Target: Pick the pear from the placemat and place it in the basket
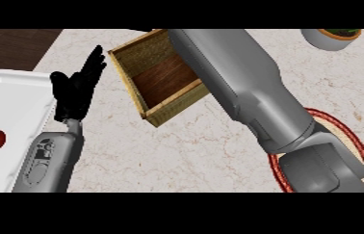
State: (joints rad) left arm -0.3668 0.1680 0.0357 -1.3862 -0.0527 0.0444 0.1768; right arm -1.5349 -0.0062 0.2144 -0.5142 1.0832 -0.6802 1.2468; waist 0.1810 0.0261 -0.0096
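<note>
Two forearms come up from the lower edge for you to check. Your left hand (pixel 77 91) rests at the left, fingers straight and raised, holding nothing, beside a white tray (pixel 18 117). Your right forearm (pixel 249 93) stretches diagonally across the marbled desk (pixel 192 146) and over the basket (pixel 153 84) — its hand is hidden past the upper edge, so you cannot tell how its fingers stand. The pear shows nowhere; the basket's visible wooden floor is bare. A red-rimmed placemat (pixel 331 124) lies under the right forearm's lower part — mostly covered. A potted plant (pixel 332 37) sits at the upper right corner
</note>
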